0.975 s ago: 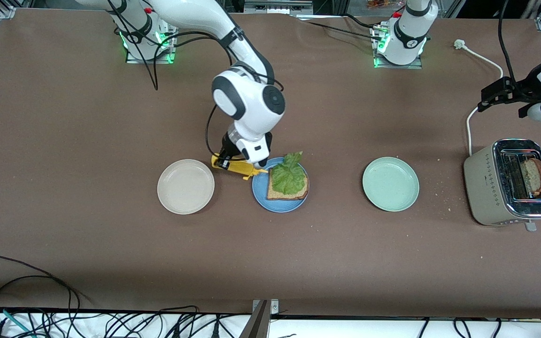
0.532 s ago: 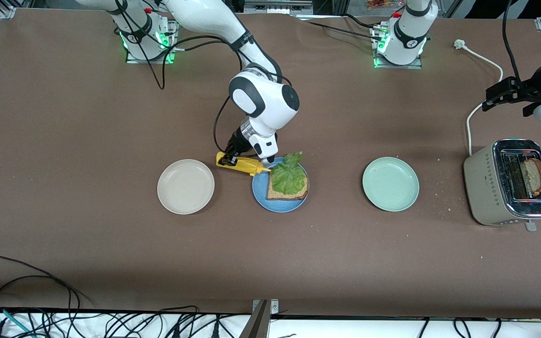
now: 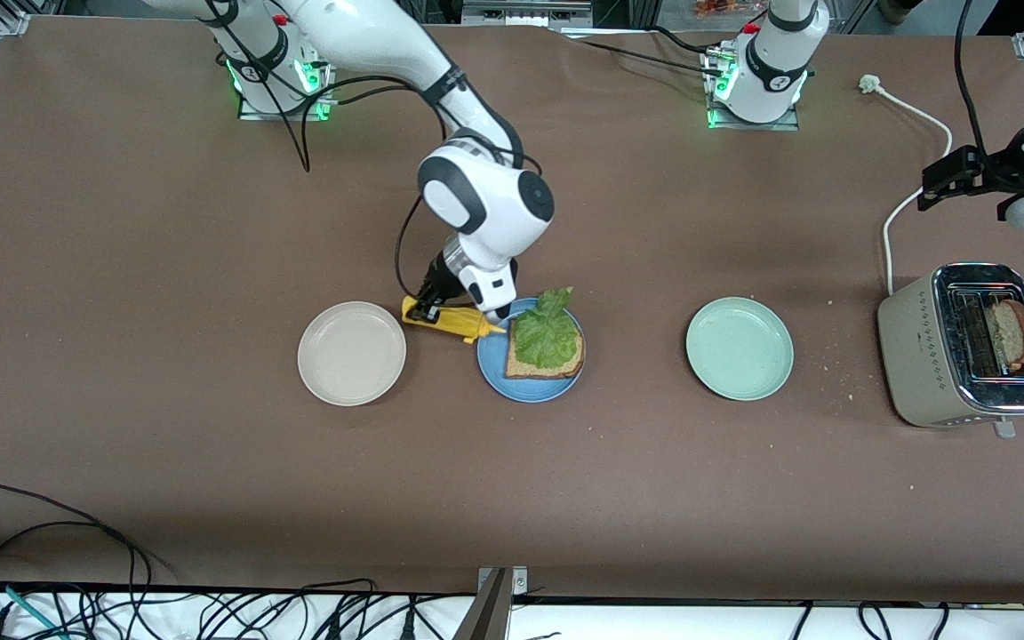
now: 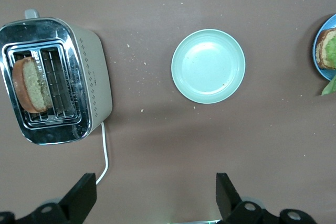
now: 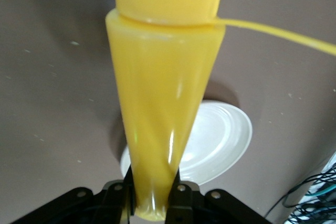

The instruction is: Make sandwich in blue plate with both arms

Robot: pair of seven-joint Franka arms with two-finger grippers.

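The blue plate [image 3: 488,363] holds one slice of brown bread [image 3: 532,366] with a ruffled lettuce leaf [image 3: 548,338] on top. My right gripper [image 3: 428,309] is shut on the base of a yellow squeeze bottle [image 3: 452,321], which it holds almost level, the nozzle at the blue plate's rim. In the right wrist view the bottle [image 5: 163,103] sits between the right gripper's [image 5: 152,198] fingers. A second bread slice [image 3: 1010,333] stands in the toaster [image 3: 939,356]. My left gripper [image 3: 946,176] hangs open and empty over the toaster's cord; its [image 4: 156,190] fingers stand wide apart.
A beige-white plate [image 3: 352,353] lies beside the bottle, toward the right arm's end. A pale green plate [image 3: 740,348] lies between the blue plate and the toaster. A white cord [image 3: 908,111] runs from the toaster toward the bases. Crumbs are scattered near the toaster.
The right arm swung the bottle a little toward the left arm's end, then back, the nozzle staying at the blue plate's rim. The left gripper shifted slightly near the toaster.
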